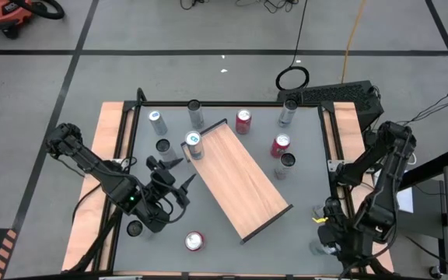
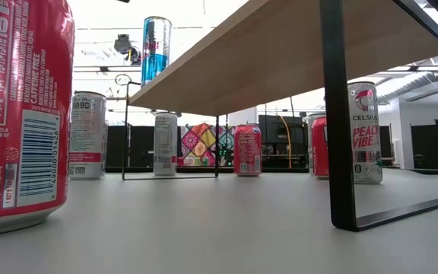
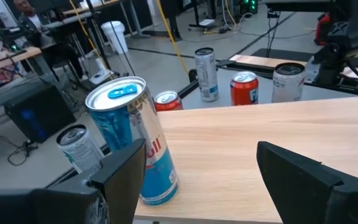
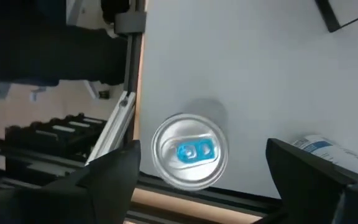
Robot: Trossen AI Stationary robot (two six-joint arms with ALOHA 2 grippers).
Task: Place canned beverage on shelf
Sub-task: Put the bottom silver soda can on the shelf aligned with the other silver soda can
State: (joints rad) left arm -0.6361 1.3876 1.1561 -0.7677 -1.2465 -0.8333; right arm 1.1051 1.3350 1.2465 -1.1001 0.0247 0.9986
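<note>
Shelf [image 1: 243, 183]: wooden board on a thin black frame, standing raised above the grey bench [image 1: 208, 249] and running diagonally across its middle.
Blue can [image 1: 193, 144]: upright on the shelf's far corner, blue-and-silver, tab up; in the low view it stands on the board's far end [image 2: 156, 47].
Left gripper [image 1: 179, 177]: just beside the shelf's long edge, near the blue can; fingers [image 3: 124, 177] spread wide, holding nothing. In the left wrist view one finger overlaps the blue can [image 3: 132, 137]; contact cannot be told.
Right gripper [image 1: 321, 229]: near the bench's near right corner, above a silver can [image 4: 190, 151] with a blue tab; fingers [image 4: 114, 174] wide apart on either side of it, not gripping.
Second can [image 4: 328, 155]: white and blue, partly behind the right gripper's other finger.
Red cans: two beyond the shelf's far side [image 1: 243, 120] [image 1: 280, 145]; one near the bench's front edge [image 1: 194, 241], large in the low view [image 2: 17, 114].
Other cans: several silver or dark-topped ones standing on the bench around the shelf, such as [image 1: 157, 120] and [image 1: 288, 113].
</note>
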